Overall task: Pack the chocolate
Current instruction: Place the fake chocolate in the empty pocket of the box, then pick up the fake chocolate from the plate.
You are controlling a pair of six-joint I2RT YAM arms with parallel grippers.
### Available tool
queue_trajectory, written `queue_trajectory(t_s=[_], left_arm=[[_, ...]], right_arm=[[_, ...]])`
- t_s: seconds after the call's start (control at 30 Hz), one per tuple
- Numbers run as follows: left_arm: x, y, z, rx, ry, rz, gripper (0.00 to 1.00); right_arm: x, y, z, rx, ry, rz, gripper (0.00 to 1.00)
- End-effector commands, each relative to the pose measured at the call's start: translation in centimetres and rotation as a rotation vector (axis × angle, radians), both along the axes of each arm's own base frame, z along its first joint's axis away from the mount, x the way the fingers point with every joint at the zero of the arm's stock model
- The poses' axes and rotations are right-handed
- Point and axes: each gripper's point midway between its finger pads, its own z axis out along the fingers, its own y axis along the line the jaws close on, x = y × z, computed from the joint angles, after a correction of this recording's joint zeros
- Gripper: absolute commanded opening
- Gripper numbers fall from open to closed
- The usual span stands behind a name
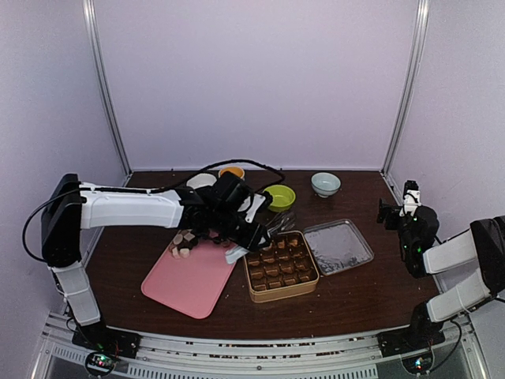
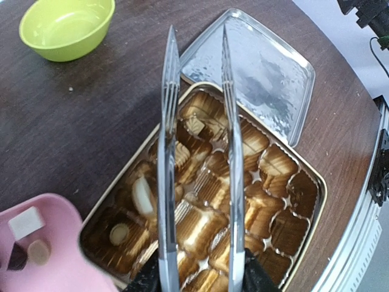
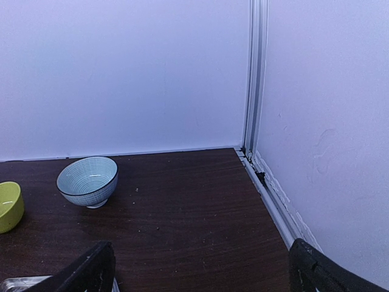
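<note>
Tongs (image 2: pixel 167 152) in left end effector (image 2: pixel 203 281) hover over gold tin (image 2: pixel 285 228).

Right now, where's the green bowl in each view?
Top external: green bowl mid-table, behind the gold tin.
Left wrist: green bowl in the top-left corner.
Right wrist: green bowl cut off at the left edge.
Shared landmark: the silver lid beside the tin; in the right wrist view only a sliver shows, bottom left.
</note>
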Motion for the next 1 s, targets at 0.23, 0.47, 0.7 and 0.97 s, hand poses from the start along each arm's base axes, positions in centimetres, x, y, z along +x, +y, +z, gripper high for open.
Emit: queue_trajectory(t_s=[0.23,0.47,0.7,0.97], left_arm=[[-0.9,5.8,7.5,-0.005,-0.191,0.069,0.38],[-1.6,10.2,7.1,0.011,-0.187,0.177,0.38],[-2.4,15.4,6.3,0.059,-0.177,0.304,0.38],[-3.1,20.3,4.2,0.154,-0.101,0.408,0.39]], right_arm=[[0.2,-0.2,0.9,0.003,-0.031,-0.005,1.00],[0.2,-0.2,0.9,0.002,-0.030,-0.005,1.00],[0.2,-0.2,0.9,0.003,-0.030,-0.005,1.00],[0.2,-0.2,0.9,0.003,-0.031,-0.004,1.00]])
